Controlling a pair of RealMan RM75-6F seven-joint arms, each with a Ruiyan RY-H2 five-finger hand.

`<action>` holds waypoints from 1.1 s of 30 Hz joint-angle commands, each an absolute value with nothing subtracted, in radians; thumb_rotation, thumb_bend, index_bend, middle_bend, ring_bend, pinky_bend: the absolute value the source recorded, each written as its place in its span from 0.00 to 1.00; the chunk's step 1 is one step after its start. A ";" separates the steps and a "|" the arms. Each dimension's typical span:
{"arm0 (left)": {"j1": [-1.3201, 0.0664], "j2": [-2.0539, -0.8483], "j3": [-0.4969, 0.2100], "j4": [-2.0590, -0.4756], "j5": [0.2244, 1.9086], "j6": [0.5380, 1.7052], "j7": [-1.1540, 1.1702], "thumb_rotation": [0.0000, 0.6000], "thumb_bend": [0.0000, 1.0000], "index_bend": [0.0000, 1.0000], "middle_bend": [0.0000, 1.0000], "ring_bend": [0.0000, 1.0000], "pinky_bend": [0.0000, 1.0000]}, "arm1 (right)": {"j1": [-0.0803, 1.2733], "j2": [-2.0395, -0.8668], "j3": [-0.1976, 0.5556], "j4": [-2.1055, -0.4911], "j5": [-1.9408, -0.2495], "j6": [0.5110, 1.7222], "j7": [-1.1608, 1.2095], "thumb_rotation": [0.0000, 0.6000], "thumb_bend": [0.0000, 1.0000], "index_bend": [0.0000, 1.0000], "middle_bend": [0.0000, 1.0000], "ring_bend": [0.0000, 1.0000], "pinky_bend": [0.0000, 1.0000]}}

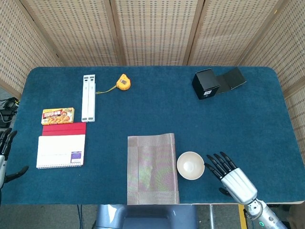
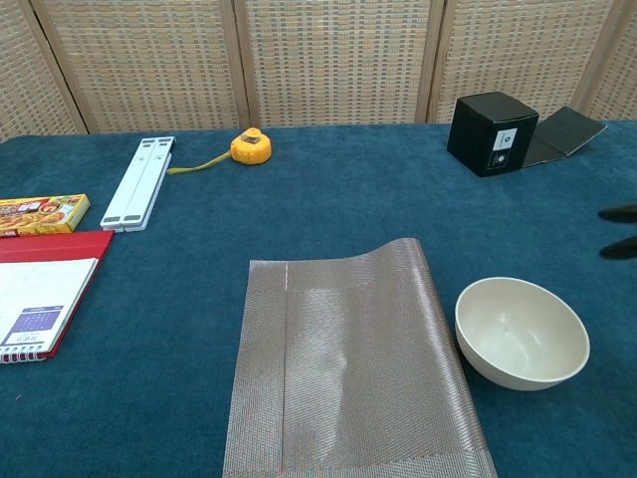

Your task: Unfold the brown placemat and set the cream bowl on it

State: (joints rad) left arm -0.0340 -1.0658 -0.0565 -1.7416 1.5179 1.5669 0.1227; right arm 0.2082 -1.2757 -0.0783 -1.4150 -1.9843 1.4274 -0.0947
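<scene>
As the right hand (image 1: 232, 177) hovered with fingers spread and empty beside the cream bowl (image 1: 190, 165), the folded brown placemat (image 1: 152, 168) looked limp and light, best pinched at its curled right edge; the left hand (image 1: 5, 157) was mostly out of view, fingers unclear.

We see a woven, faintly shiny brown placemat (image 2: 348, 363) lying on the matt blue cloth of the table (image 2: 328, 189); just beside the placemat, the cream bowl (image 2: 522, 332) looks smooth and slightly glossy.
</scene>
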 commanded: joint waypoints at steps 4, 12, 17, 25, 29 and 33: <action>-0.057 -1.079 -0.070 -1.739 1.477 1.523 0.153 1.00 0.00 0.00 0.00 0.00 0.00 | 0.270 -1.343 -0.071 -1.368 -1.937 1.310 -0.116 1.00 0.01 0.21 0.00 0.00 0.00; -0.077 -1.092 -0.081 -1.738 1.440 1.492 0.178 1.00 0.00 0.00 0.00 0.00 0.00 | 0.313 -1.401 -0.080 -1.298 -1.917 1.275 -0.071 1.00 0.14 0.26 0.00 0.00 0.00; -0.092 -1.099 -0.087 -1.732 1.415 1.464 0.191 1.00 0.00 0.00 0.00 0.00 0.00 | 0.350 -1.444 -0.084 -1.253 -1.916 1.255 -0.043 1.00 0.30 0.34 0.00 0.00 0.00; -0.111 -1.109 -0.096 -1.719 1.383 1.437 0.199 1.00 0.00 0.00 0.00 0.00 0.00 | 0.387 -1.516 -0.072 -1.164 -1.891 1.259 0.005 1.00 0.77 0.60 0.00 0.00 0.00; -0.119 -1.113 -0.100 -1.714 1.364 1.424 0.205 1.00 0.00 0.00 0.00 0.00 0.00 | 0.400 -1.534 -0.072 -1.136 -1.889 1.293 0.076 1.00 0.80 0.67 0.00 0.00 0.00; -0.127 -1.117 -0.103 -1.710 1.347 1.410 0.213 1.00 0.00 0.00 0.00 0.00 0.00 | 0.416 -1.543 -0.051 -1.108 -1.875 1.334 0.132 1.00 0.80 0.67 0.00 0.00 0.00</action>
